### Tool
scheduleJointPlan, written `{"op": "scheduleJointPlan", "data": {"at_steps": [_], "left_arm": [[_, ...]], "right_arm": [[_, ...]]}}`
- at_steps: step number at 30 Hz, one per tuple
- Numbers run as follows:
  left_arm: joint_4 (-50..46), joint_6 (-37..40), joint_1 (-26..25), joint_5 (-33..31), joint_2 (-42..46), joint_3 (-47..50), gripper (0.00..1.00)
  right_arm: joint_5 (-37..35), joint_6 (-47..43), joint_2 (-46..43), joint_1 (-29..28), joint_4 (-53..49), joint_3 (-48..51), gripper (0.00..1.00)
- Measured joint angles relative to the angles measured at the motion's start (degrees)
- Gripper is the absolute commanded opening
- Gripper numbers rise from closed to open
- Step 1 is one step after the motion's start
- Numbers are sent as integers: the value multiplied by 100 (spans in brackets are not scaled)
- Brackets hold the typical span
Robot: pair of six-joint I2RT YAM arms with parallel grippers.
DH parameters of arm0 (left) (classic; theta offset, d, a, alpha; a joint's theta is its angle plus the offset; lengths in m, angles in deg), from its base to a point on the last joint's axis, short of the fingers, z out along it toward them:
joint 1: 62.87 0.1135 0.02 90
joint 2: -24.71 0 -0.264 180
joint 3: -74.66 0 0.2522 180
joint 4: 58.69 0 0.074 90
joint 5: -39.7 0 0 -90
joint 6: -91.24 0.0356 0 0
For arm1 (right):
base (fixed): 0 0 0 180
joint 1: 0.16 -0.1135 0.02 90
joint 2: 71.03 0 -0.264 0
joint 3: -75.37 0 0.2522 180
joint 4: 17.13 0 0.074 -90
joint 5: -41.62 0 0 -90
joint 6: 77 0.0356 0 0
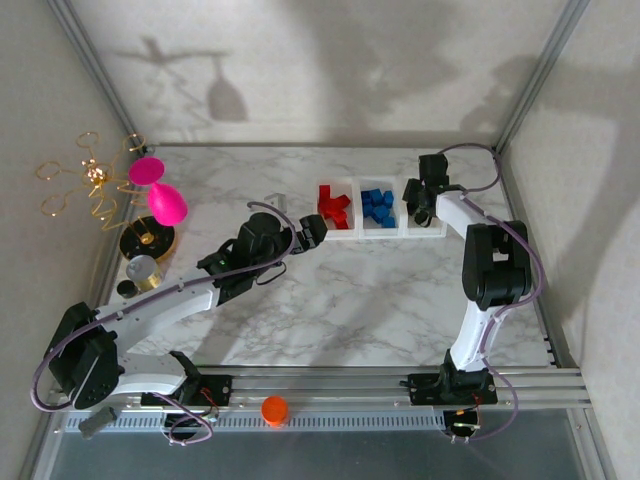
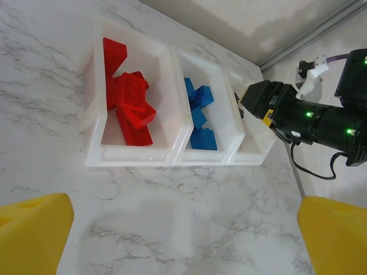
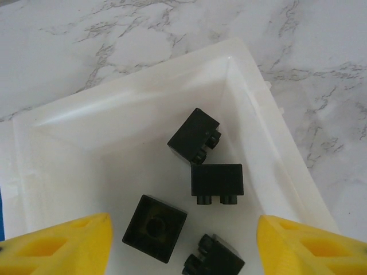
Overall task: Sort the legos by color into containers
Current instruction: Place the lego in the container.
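The marble table (image 1: 350,300) carried the whole job, its working stretch lying toward 12 o'clock in the top view. The left arm (image 1: 170,300) reached from 8 o'clock across toward the centre. The right arm (image 1: 490,270) folded up along the 3 o'clock side and bent back inward at its wrist.

The containers (image 2: 137,156), three white bins joined in a row, sat at about 1 o'clock from the table's middle, within easy reach of both arms.

The right gripper (image 1: 422,205) hung over the bin at the 3 o'clock end of that row, probably so a brick would drop inside the walls. Its wrist view showed the yellow fingers spread wide with nothing between them. The left gripper (image 1: 312,234) waited just off the 9 o'clock end of the row, beside the red bin. Its jaws were likewise wide and empty, likely holding clear while the other arm worked.

The red legos (image 2: 129,106) were piled in the 9 o'clock bin and the blue legos (image 2: 198,114) in the middle one. Four black legos (image 3: 217,180) lay loose on the floor of the 3 o'clock bin, tipped at odd angles. Every lego seen lay with its own colour, so the sorting looked close to finished.
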Motion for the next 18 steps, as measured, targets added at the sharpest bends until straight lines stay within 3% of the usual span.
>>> {"op": "scheduleJointPlan", "data": {"at_steps": [7, 18], "left_arm": [[-98, -7, -2, 13, 138, 2, 100], [-925, -210, -4, -424, 1443, 470, 100]], "right_arm": [[190, 26, -868, -503, -83, 376, 74], [302, 105, -1473, -2667, -118, 868, 79]]}}
